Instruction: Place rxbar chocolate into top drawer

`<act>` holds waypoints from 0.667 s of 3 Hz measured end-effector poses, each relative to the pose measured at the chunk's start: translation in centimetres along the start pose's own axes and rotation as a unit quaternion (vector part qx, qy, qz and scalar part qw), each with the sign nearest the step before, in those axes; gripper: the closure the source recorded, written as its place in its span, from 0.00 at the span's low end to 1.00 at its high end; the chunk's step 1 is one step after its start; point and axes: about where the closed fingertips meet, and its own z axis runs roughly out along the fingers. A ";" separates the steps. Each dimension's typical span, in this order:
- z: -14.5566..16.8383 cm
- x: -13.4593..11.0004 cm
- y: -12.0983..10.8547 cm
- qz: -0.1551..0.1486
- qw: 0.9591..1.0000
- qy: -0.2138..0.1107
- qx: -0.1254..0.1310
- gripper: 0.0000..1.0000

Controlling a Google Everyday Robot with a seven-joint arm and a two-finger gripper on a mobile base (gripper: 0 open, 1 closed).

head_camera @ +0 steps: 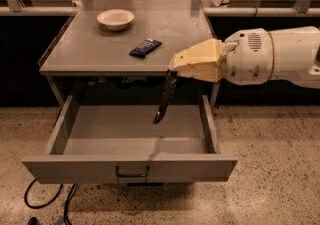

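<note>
Above the open grey-beige metal top drawer (75,168), right of middle, the cream gripper (173,69) hovers, jaws clenched on the slim black-brown rxbar chocolate (165,98), which dangles end-down, likely for a clean drop.

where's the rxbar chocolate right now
Held by the hand, the rxbar chocolate hangs just right of centre in the camera view, above the open top drawer.

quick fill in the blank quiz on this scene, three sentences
1. The gripper holds the rxbar chocolate hanging over the ____ top drawer.
2. The dark blue bar lies on the ____, not in the drawer.
3. Behind that bar sits a pale ____.
Missing words: open; table; bowl.
</note>
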 end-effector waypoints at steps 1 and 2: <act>1.5 -0.8 -0.9 -0.005 0.999 0.001 -0.047 1.00; 5.0 -2.8 -3.5 0.006 0.989 -0.032 -0.143 1.00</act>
